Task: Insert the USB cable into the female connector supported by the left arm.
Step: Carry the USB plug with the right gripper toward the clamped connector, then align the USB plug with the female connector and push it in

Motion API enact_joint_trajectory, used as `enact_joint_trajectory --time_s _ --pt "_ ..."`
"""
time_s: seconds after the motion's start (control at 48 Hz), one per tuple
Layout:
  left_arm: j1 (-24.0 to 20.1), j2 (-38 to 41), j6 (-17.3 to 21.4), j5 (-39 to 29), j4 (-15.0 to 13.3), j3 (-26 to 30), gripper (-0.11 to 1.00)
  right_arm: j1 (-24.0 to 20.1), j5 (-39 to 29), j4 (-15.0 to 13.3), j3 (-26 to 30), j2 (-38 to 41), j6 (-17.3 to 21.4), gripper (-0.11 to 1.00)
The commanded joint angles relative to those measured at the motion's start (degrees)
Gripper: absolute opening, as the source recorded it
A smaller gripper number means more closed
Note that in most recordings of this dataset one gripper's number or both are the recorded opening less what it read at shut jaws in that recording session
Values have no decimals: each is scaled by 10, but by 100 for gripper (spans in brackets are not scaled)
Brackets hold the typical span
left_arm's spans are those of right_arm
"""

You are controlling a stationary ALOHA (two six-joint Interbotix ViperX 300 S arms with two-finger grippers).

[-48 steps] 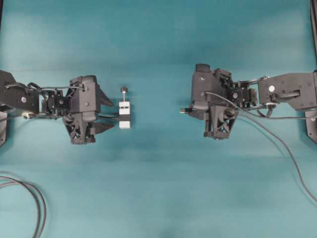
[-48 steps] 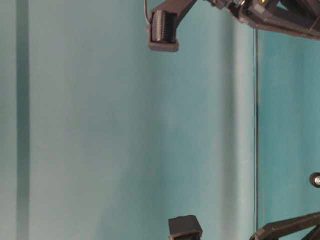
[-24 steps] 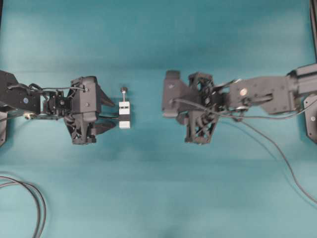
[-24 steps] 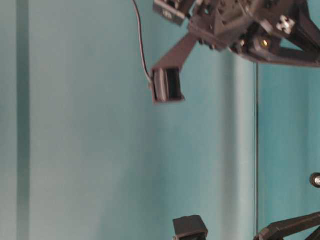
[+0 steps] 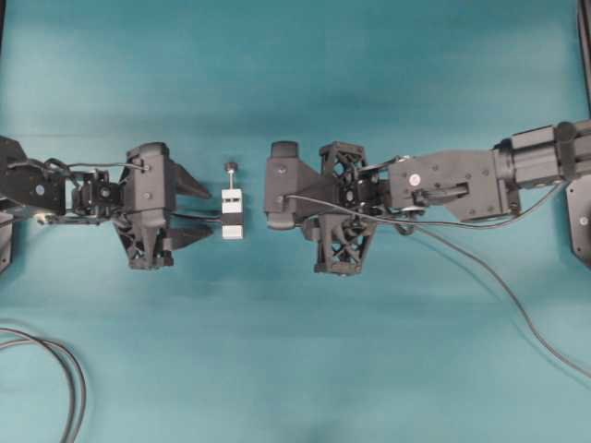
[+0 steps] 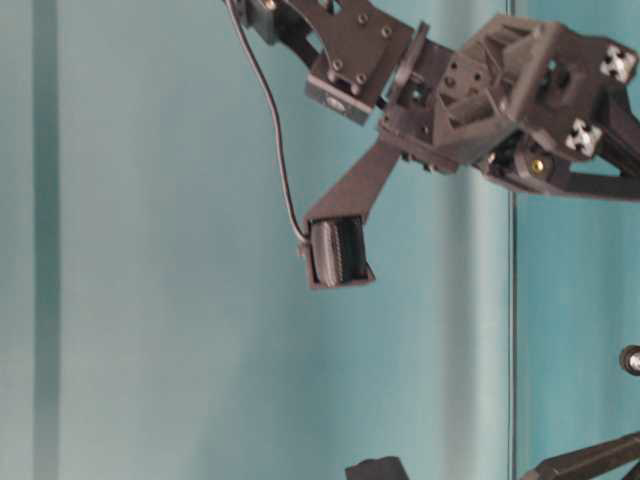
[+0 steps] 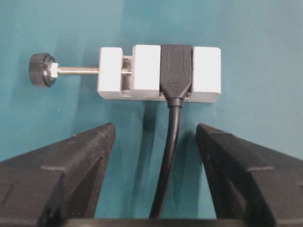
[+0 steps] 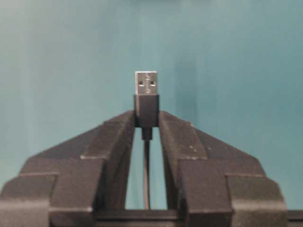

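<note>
R gripper clamps USB cable; L gripper spread wide, clear of female connector.

Looped cable cut by edge

2 robot arms, 1 white female connector, 1 USB cable and 1 looped double cable near left.

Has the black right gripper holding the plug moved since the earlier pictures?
Yes. The right gripper moved leftward, closer to the unmoved white connector block.
</note>
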State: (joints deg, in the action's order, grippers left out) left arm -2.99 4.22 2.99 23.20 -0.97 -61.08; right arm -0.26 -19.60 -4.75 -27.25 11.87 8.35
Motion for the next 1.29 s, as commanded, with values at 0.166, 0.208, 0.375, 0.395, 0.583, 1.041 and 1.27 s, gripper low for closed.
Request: enact_joint_trajectory --time_s 0.166,0.208,0.375,0.395,0.583,1.041,1.27 --pt "0 15 3 28 1 6 77 1 1 -2 53 20 -4 19" --pt "0 18 3 30 1 8 77 1 0 -3 60 25 -7 19" --pt "-1 26 4 53 1 9 77 1 -15 -2 82 41 -20 19" --pt "0 28 4 56 0 9 77 1 -17 -2 83 43 -23 19" --pt "-3 41 4 110 0 -2 77 4 -21 -3 97 47 -37 19" --pt "-4 87 2 200 0 -4 77 9 -47 -3 120 62 -38 19" --pt "-4 87 3 197 0 -5 77 9 -47 -3 144 82 -38 19"
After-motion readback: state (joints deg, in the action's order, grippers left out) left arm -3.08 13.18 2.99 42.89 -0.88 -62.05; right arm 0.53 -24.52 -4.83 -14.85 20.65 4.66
